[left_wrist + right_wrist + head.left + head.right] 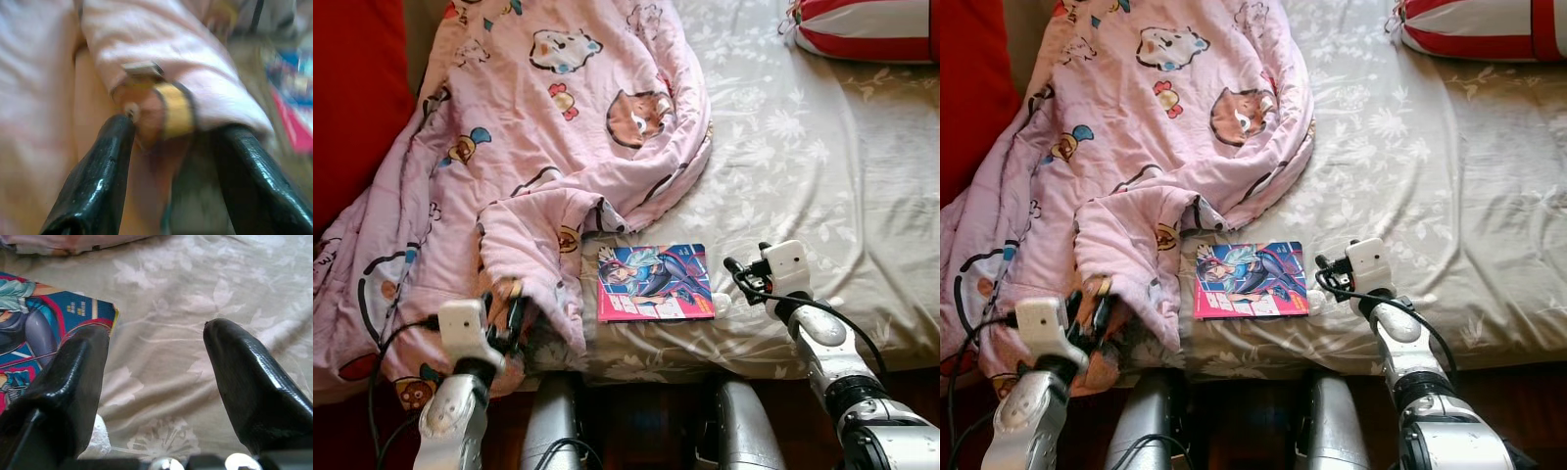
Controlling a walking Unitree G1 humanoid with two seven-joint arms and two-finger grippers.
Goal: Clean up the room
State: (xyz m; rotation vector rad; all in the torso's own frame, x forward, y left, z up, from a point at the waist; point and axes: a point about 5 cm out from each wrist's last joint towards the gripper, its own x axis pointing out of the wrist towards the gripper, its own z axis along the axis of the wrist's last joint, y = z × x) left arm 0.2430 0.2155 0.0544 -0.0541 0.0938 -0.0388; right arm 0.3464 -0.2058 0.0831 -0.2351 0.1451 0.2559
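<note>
The left gripper point(506, 311) spreads its fingers around a fold of the pink blanket point(538, 127) at the bed's near edge. Just beside the comic book point(654, 282) on the floral sheet point(803, 157), the right gripper point(156, 367) hangs open and empty. Farther off lies a striped pillow point(867, 27).

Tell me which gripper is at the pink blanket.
The left gripper: its open jaws straddle a fold of the pink blanket, while the right gripper hovers beside the comic book.
</note>
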